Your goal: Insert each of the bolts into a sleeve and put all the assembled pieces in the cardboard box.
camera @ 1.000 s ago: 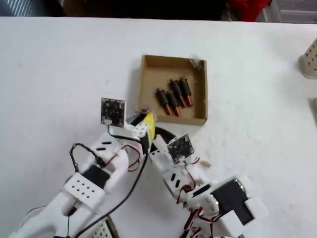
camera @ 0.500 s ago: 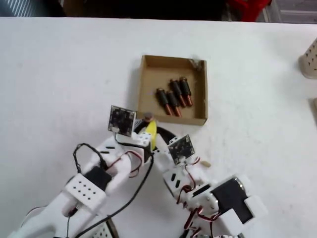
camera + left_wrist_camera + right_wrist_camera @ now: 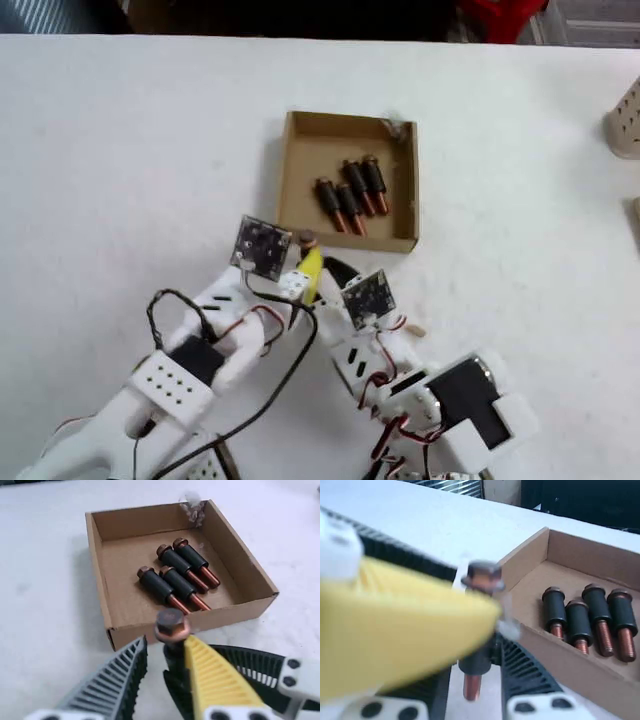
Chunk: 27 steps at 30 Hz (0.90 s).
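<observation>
- The right end effector (image 3: pixel 476 656) is closed on a black sleeve (image 3: pixel 474 664). Its two black ribbed fingers (image 3: pixel 525 672) press on either side, and the piece stands upright between them.
- A copper-coloured bolt (image 3: pixel 171 622) runs through that sleeve. Its flanged hex head sits above the fingertips, and its threaded tip pokes out below the sleeve.
- The left end effector (image 3: pixel 165 642) is spread apart around the same piece. Its yellow finger (image 3: pixel 210 680) lies against the bolt, while its grey finger (image 3: pixel 117 680) stands off with a gap showing.
- The two end effectors meet tip to tip over the white desk (image 3: pixel 45 580). One ribbed finger of the right one curves just beside the yellow finger.
- Just ahead of both sets of fingertips is the cardboard box (image 3: pixel 225 614), its near wall close beyond the bolt head.
- Inside the box, farther ahead, four assembled pieces (image 3: pixel 177 581) lie side by side. Their heads point away from the end effectors and their bare threaded ends point toward them.
</observation>
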Motion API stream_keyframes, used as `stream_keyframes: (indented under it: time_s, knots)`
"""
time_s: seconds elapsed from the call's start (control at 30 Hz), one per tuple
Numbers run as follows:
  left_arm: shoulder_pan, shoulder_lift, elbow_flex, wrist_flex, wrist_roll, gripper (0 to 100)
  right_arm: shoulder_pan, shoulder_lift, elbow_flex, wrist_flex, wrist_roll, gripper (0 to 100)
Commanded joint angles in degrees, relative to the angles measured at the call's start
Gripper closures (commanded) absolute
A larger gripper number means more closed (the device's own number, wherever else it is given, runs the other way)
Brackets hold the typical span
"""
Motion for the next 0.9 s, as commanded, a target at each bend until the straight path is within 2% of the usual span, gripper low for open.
stream_keyframes:
  time_s: [0.0,0.73,0.87]
  knots:
    - [0.3,-1.4,0.2,0.9,-0.3,54,0.6,-0.4,0.3,-1.6,0.5,98.2]
    - [-3.1,-4.3,-4.1,1.0,5.1,53,0.6,-0.2,0.3,-1.6,0.5,98.2]
    - [-2.7,-13.9,-4.4,7.6,5.3,53,0.6,-0.1,0.3,-1.6,0.5,98.2]
